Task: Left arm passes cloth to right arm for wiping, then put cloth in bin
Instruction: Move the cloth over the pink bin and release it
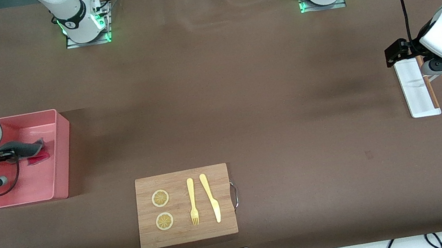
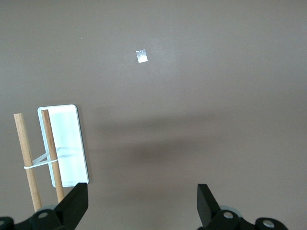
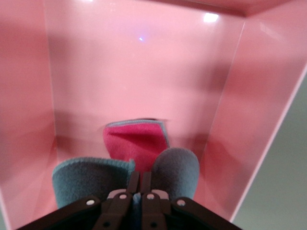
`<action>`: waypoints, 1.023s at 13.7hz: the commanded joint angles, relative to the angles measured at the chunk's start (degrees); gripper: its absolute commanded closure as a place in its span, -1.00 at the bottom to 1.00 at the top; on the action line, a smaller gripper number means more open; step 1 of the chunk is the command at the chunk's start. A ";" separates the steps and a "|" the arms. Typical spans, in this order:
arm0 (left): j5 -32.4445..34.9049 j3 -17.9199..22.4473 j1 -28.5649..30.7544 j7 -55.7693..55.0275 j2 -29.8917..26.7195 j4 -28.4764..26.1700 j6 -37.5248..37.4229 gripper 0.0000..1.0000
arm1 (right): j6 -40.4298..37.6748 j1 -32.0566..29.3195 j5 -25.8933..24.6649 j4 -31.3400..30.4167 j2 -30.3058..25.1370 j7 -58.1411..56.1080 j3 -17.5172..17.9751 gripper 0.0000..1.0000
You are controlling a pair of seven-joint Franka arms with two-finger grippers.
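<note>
Here, the pink bin sits at the right arm's end of the worktop. The right claw is clenched on the grey cloth inside the bin. The left claw hangs released, empty, over the white tray and chopsticks.

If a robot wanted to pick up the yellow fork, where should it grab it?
Probably the thin straight handle of the yellow plastic fork, coming straight down from above. It lies flat on the wooden cutting board, so fingers should close across the handle, clear of the yellow knife beside it.
</note>
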 commanded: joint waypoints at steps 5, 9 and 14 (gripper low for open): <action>0.28 0.19 -0.04 1.28 -0.86 -0.49 -0.45 -1.00 | -6.88 0.00 0.76 1.98 -9.23 3.24 0.48 -1.00; 0.28 0.19 -0.04 1.28 -0.86 -0.49 -0.45 -1.00 | -18.32 0.08 0.32 7.52 -15.91 8.13 4.87 -1.00; 0.28 0.19 -0.04 1.37 -0.86 -0.49 -0.45 -1.00 | -21.94 0.17 0.05 7.53 -22.60 16.17 11.90 -1.00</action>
